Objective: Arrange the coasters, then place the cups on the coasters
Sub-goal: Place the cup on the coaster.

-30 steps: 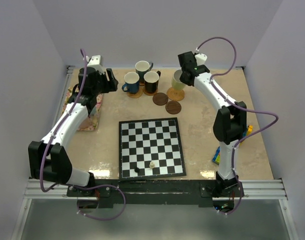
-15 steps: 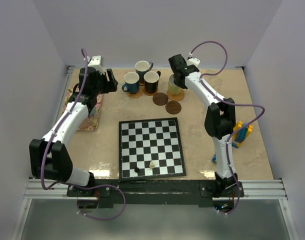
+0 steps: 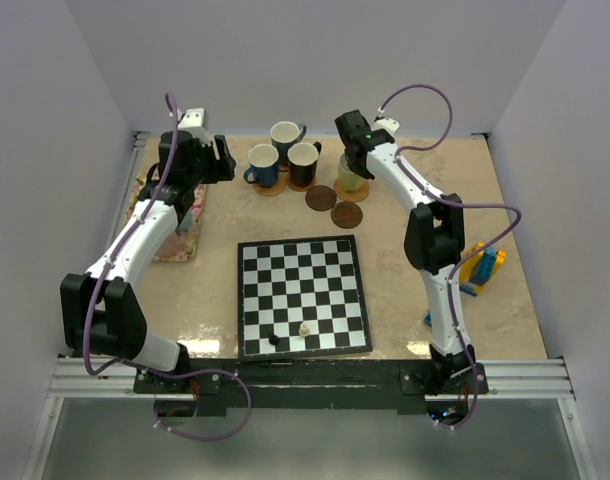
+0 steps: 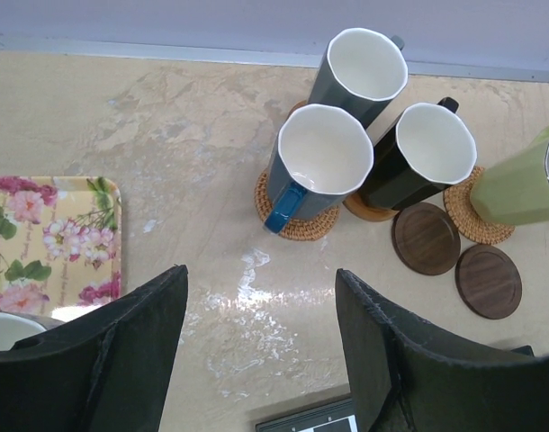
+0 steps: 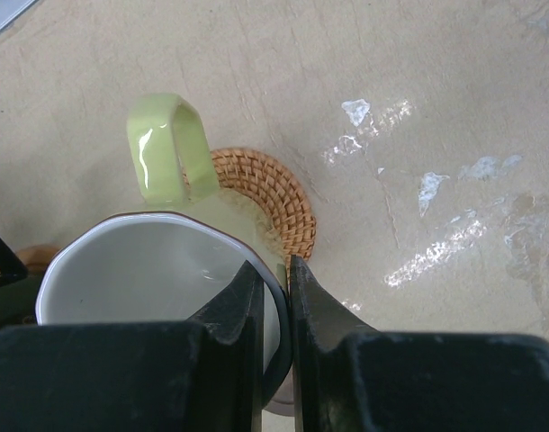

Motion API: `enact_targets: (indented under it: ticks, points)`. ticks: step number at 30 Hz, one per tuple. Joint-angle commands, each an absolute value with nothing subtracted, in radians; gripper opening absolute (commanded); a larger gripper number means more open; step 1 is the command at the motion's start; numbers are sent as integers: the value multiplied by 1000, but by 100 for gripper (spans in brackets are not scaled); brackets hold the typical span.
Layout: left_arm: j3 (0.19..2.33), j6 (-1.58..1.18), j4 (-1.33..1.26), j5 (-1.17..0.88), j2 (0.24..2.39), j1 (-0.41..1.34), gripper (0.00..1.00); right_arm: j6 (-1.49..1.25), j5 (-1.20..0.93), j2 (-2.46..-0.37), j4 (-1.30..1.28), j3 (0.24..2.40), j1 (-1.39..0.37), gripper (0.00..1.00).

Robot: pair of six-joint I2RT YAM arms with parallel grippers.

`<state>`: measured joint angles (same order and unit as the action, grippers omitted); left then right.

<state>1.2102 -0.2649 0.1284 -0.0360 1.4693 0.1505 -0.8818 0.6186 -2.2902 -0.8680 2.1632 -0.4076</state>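
Note:
My right gripper (image 5: 276,274) is shut on the rim of the pale green cup (image 5: 157,279), one finger inside and one outside. The cup (image 3: 350,172) stands tilted over a woven coaster (image 5: 265,193); whether it rests on it I cannot tell. The dark blue cup (image 4: 315,166), the teal cup (image 4: 360,72) and the black cup (image 4: 423,153) stand on coasters to its left. Two dark wooden coasters (image 4: 426,238) (image 4: 489,281) lie bare in front. My left gripper (image 4: 261,288) hangs open and empty above the table, left of the cups.
The floral mat (image 4: 49,225) lies at the left with a white cup rim (image 4: 4,328) showing at its near end. The chessboard (image 3: 302,295) with two pieces fills the middle front. Coloured toy blocks (image 3: 480,265) sit by the right arm. The back wall is close behind the cups.
My right arm has lowered the pale green cup toward the woven coaster. The left arm has barely shifted.

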Motion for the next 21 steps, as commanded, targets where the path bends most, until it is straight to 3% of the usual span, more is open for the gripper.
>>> enact_targets:
  ticks: [1,21]
  points:
    - [1259,-236,106,-26,1480,138,71,-923,667,-2279,-839,2238,-407,0]
    - [1262,-242,107,-31,1491,132,71,-934,690,-2284,-857,2233,-407,0]
